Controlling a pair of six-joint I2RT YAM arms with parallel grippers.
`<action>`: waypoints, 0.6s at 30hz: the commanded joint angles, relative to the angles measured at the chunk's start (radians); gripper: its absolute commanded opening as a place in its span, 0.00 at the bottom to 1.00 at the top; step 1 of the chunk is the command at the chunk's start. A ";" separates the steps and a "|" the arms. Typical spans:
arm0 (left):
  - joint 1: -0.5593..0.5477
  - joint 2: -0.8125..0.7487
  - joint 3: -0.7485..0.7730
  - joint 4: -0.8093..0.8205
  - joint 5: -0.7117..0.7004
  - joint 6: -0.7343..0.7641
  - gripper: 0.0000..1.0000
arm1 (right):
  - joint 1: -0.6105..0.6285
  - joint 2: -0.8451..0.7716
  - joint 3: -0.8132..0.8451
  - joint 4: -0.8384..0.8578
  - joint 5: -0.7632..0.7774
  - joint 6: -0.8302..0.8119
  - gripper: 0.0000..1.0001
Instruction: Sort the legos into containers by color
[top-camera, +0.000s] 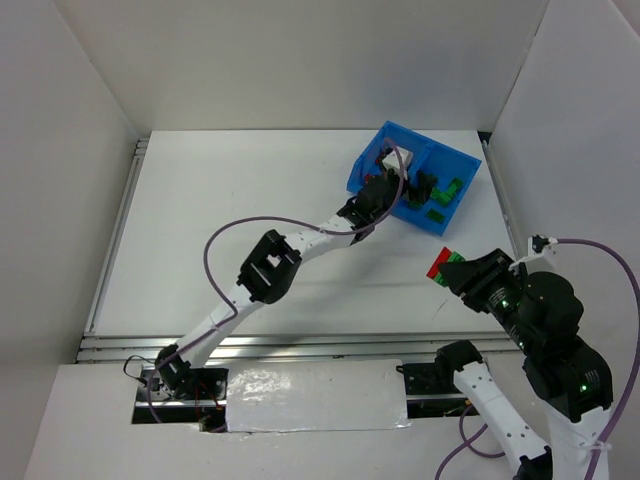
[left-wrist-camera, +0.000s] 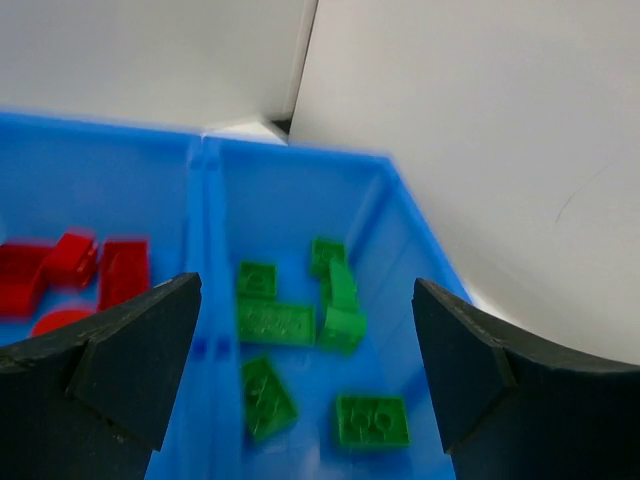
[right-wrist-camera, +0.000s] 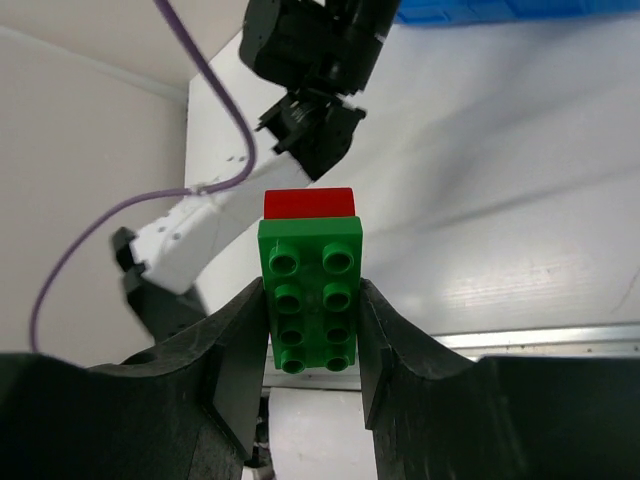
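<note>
The blue bin (top-camera: 462, 165) stands at the table's far right. In the left wrist view its divider (left-wrist-camera: 204, 250) splits red bricks (left-wrist-camera: 122, 268) on the left from several green bricks (left-wrist-camera: 273, 322) on the right. My left gripper (top-camera: 383, 190) hovers over the bin, open and empty (left-wrist-camera: 305, 385). My right gripper (top-camera: 452, 270) is above the table's near right, shut on a green eight-stud brick (right-wrist-camera: 311, 292) with a red brick (right-wrist-camera: 309, 202) stuck to its far end; the pair also shows in the top view (top-camera: 442, 264).
White walls enclose the table on the left, back and right. A metal rail (top-camera: 300, 345) runs along the table's near edge. The left arm's purple cable (top-camera: 250, 225) loops above the table's middle. The left arm (right-wrist-camera: 315, 60) shows in the right wrist view.
</note>
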 joint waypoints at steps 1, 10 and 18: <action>0.035 -0.304 -0.228 0.038 0.019 -0.047 1.00 | -0.001 0.019 -0.037 0.187 -0.055 -0.093 0.00; 0.118 -1.069 -0.788 -0.401 0.382 -0.037 0.99 | -0.010 0.146 -0.212 0.715 -0.519 -0.098 0.00; 0.269 -1.518 -0.975 -0.726 0.658 -0.082 0.99 | -0.011 0.335 -0.359 1.231 -0.982 -0.077 0.00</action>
